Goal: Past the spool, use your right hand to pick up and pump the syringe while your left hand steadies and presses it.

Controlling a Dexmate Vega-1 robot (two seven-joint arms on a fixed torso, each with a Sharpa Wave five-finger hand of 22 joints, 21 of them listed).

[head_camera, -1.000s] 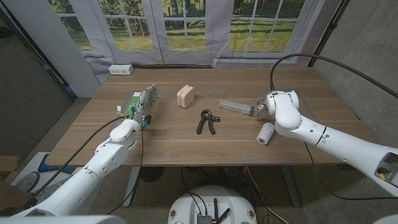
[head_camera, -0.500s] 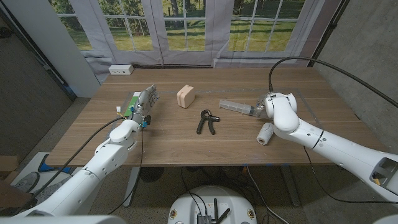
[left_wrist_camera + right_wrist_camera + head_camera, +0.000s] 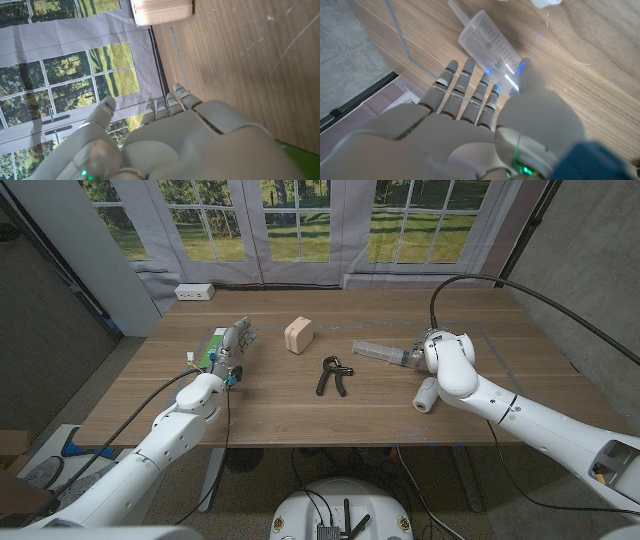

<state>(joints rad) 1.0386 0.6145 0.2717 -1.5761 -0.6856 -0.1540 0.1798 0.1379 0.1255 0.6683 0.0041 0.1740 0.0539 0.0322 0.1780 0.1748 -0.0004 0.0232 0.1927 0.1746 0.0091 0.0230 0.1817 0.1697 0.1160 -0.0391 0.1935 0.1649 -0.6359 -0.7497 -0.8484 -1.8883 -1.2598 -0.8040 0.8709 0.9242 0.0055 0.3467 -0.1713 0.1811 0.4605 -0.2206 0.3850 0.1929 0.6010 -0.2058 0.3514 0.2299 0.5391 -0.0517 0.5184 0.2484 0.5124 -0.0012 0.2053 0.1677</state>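
A large clear syringe (image 3: 379,353) lies on the wooden table (image 3: 300,415), right of centre, past the white spool (image 3: 427,394). My right hand (image 3: 427,351) sits at the syringe's right end. In the right wrist view the syringe barrel (image 3: 487,47) runs in between the thumb and the straight fingers (image 3: 470,80) of my right hand (image 3: 485,125); the thumb tip is at the barrel's side and nothing is gripped. My left hand (image 3: 234,344) stands upright at the table's left, fingers straight and empty, far from the syringe.
A black hand-grip exerciser (image 3: 333,374) lies mid-table, with a tan block (image 3: 298,334) behind it, also seen as the tan block (image 3: 161,11). A green flat item (image 3: 211,347) lies under my left hand. A white power strip (image 3: 194,292) sits at the far edge.
My right arm has edged left, bringing the hand a little closer over the syringe's end. The left arm has not moved.
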